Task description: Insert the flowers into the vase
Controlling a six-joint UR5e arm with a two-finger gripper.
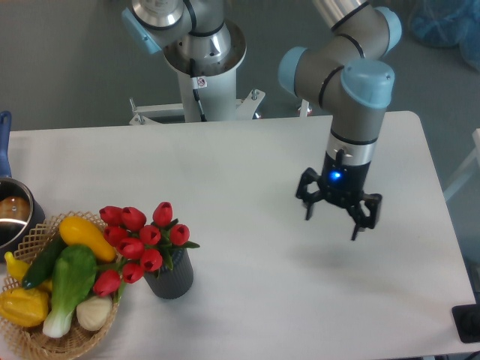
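Item: flowers [139,241], 1 bunch, stems seated in the vase [170,276] beside the wicker basket [45,330], buds leaning basketward — gripper [335,218] well apart, jaws spread wide, holding nothing; risk — lopsided bunch may tip the vase if nudged.

Bright, even light from overhead fills the view, and the white table [247,165] shows no harsh glare. A faint, soft shadow lies on it below the end effector [331,223]. Focus is fairly sharp throughout, with slight softness and no obvious edge distortion.
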